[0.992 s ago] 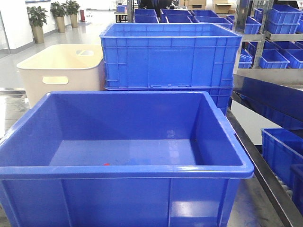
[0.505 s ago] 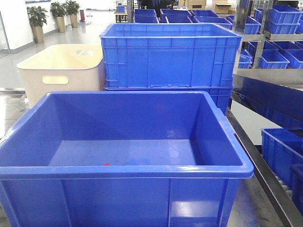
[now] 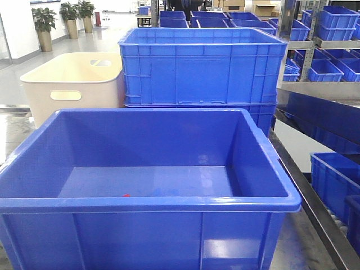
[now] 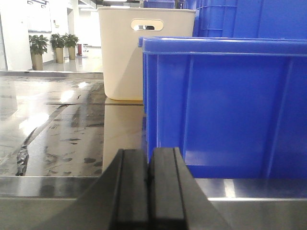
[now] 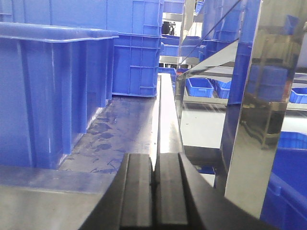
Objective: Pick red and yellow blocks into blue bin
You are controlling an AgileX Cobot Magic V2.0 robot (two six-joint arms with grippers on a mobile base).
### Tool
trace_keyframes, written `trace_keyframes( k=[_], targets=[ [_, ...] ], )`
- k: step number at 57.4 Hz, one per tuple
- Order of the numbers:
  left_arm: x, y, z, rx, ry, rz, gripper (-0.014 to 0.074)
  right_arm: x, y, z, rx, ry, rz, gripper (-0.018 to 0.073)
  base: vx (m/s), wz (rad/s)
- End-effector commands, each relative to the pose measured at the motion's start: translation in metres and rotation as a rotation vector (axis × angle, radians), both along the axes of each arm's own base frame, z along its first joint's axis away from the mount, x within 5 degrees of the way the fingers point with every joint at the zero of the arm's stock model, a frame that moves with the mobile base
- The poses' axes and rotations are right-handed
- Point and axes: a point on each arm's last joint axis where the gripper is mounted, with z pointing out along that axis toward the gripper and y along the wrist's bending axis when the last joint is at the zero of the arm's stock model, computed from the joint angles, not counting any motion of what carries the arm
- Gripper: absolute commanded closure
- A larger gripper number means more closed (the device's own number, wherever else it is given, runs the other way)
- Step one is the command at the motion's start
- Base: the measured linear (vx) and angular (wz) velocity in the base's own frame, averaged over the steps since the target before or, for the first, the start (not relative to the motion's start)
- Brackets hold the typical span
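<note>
Blue bin (image 3: 152,202) sits at bench (image 4: 62,139) near edge, a red speck (image 3: 126,195) on its floor – prob the red block; yellow block not seen. Left gripper (image 4: 148,187) and right gripper (image 5: 154,196) jaws closed, empty, low either side of bin – likely parked
</note>
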Motion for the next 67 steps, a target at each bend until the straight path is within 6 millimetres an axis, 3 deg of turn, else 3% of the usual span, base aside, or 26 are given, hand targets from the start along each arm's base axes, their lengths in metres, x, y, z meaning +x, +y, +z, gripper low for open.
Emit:
trace_keyframes(
  k=[1,67],
  targets=[
    [-0.0034,0.0,0.0145,-0.005,-0.119,-0.004,0.0603,-0.0015,-0.0005,0.0068,-0.012,-0.097,-0.011,0.0569,0.0,0.0],
    [-0.0034,0.0,0.0145,-0.005,-0.119,-0.004,0.0603,-0.0014,-0.0005,0.0074,0.047,-0.103,-0.005,0.0569,0.0,0.0]
  ],
)
